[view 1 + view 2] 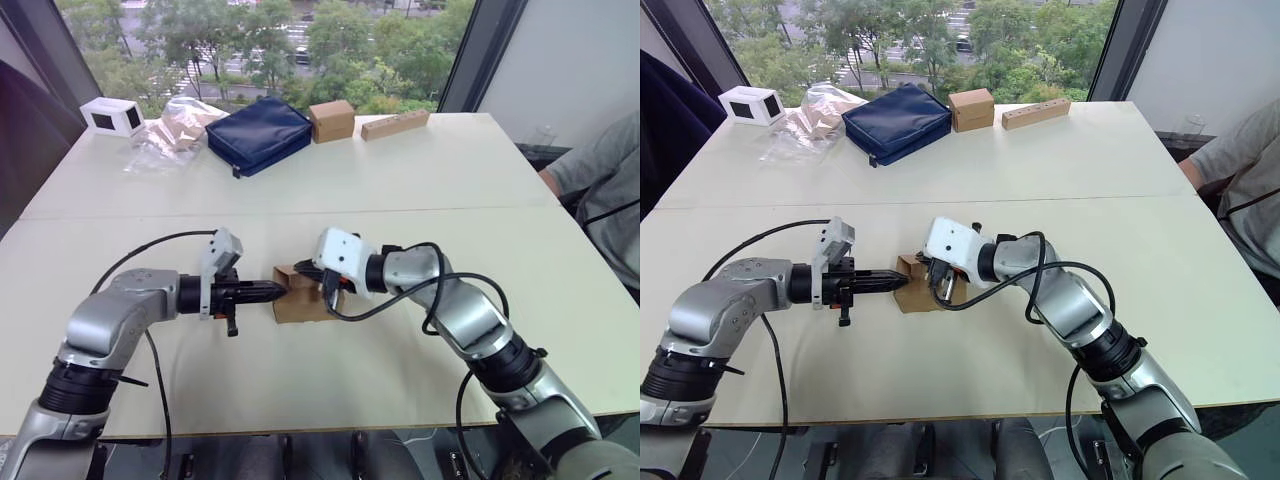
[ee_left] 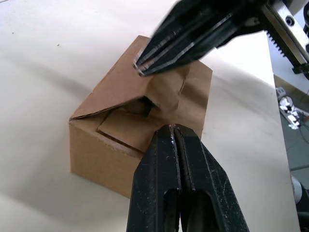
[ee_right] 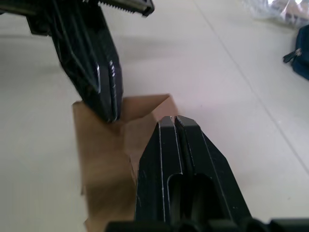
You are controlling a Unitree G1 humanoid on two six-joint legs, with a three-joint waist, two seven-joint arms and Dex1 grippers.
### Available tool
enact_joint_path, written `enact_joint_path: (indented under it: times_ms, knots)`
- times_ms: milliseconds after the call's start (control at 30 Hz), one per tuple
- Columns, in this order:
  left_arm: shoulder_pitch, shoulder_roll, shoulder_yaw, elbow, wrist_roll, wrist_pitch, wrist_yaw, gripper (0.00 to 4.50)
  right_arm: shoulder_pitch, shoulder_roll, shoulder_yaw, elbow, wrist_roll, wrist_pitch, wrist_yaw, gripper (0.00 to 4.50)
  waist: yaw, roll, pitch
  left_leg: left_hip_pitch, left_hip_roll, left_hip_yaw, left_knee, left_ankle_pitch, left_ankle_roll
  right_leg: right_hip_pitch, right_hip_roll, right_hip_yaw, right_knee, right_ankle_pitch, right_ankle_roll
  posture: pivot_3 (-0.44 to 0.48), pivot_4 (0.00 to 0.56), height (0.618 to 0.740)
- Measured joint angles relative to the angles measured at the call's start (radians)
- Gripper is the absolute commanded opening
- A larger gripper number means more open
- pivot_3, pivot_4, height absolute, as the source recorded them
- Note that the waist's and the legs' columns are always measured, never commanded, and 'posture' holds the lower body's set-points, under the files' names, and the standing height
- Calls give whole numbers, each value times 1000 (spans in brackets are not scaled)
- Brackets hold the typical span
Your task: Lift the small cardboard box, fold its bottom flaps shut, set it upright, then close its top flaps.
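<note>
Resting on the white table (image 1: 420, 190) well back from its front edge, the small cardboard box (image 1: 298, 305) is seen from the head camera as plain brown and unmarked, flanked by the left gripper (image 1: 278, 291) at 9 o'clock and the right gripper (image 1: 327, 290) at 3 o'clock. At the far edge, toward 12 o'clock, a navy pouch (image 1: 258, 135) is laid.

From the left wrist, the box's upper flaps (image 2: 159, 92) are shown partly folded in, one bent and raised, and corrugated edges are exposed. The left fingers (image 2: 164, 183) are pressed together, empty, their tips at the flaps.

From the right wrist, the right fingers (image 3: 193, 179) are likewise clenched on nothing, over the brown cardboard.
</note>
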Motion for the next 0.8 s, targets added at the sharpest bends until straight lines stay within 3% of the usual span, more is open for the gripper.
enact_joint_path:
  times_ms: [200, 567, 800]
  knots:
    - [-62, 9, 89, 32, -78, 56, 6, 37, 3, 14, 0, -14, -1, 13, -13, 0, 1, 0, 0, 0, 0, 0, 0, 0, 0, 0, 0, 0, 0, 0, 0, 0, 150, 740]
    - [-130, -116, -10, 149, 24, -45, 77, 37, 13, 15, -16, -55, -3, 20, -27, 0, -1, 0, 0, 0, 0, 0, 0, 0, 0, 0, 0, 0, 0, 0, 0, 0, 150, 740]
    - [-144, -160, 0, 205, 38, -66, 102, 37, 52, -13, -38, -132, 13, 56, -18, 0, 2, 0, 0, 0, 0, 0, 0, 0, 0, 0, 0, 0, 0, 0, 0, 0, 150, 740]
